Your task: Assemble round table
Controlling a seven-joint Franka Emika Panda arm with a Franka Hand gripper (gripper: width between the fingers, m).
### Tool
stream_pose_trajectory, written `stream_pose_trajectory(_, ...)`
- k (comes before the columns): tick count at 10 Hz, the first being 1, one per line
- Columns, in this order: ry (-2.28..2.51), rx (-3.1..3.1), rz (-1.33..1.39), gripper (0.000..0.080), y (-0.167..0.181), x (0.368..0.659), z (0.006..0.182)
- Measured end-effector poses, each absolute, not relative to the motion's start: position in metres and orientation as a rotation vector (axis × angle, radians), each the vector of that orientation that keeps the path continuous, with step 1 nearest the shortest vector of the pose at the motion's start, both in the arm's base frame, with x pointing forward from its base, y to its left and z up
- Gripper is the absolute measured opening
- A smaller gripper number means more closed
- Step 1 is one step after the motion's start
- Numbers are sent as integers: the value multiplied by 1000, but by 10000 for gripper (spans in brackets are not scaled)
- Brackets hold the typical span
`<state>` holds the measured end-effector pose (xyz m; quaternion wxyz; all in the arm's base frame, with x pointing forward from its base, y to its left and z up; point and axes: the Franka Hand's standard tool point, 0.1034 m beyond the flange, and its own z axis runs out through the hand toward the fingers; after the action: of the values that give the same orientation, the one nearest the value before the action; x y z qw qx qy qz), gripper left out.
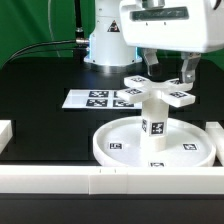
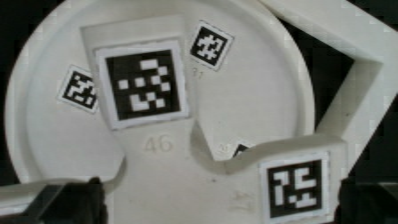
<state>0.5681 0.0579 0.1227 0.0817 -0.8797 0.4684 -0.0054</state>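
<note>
The round table stands upside down at the exterior view's right. Its rimmed disc (image 1: 120, 150) lies flat, and the short thick leg (image 1: 153, 120) rises from the middle. The cross-shaped foot (image 1: 157, 92) sits on top of the leg. My gripper (image 1: 167, 75) hangs just above the foot, open, with one finger on each side of it. In the wrist view the foot (image 2: 196, 165) fills the picture with its tags, over the disc (image 2: 240, 85). My gripper (image 2: 217, 205) is open there, with dark fingers (image 2: 50, 200) at either edge. Nothing is held.
The marker board (image 1: 92, 99) lies flat behind the disc at the exterior view's left. White border rails run along the front (image 1: 100, 182), the left (image 1: 5, 135) and the right (image 1: 213, 135). The arm's base (image 1: 105, 40) stands at the back.
</note>
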Motion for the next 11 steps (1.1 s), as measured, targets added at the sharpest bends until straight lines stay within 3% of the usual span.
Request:
stream_pose_trajectory(6, 812, -2874, -68, 649, 58, 570, 122)
stream_pose_trajectory(11, -108, -3035, -124, 649, 53, 570, 120)
